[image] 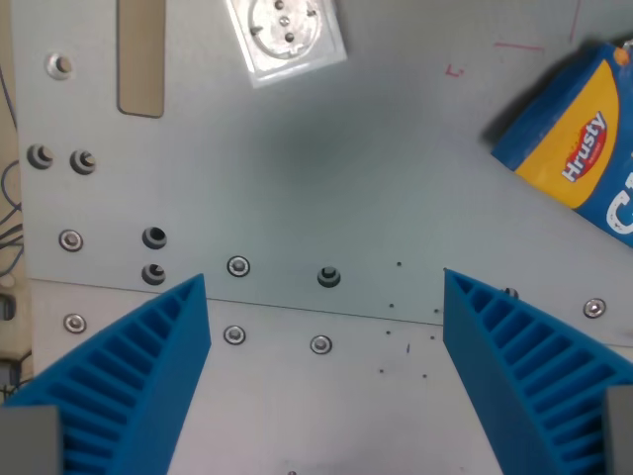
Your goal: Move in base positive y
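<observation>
My gripper is open, with its two blue ribbed fingers spread wide at the bottom of the wrist view. Nothing is between them. They hang above a grey metal plate with screws and holes. A blue and orange box marked "Hrusty" lies at the wrist view's right edge, partly cut off. A white square part with a round metal disc lies at the top middle.
A tan slot is cut in the plate at the upper left. Bolts and holes dot the plate. A seam crosses the plate between the fingers. Cables show past the plate's left edge.
</observation>
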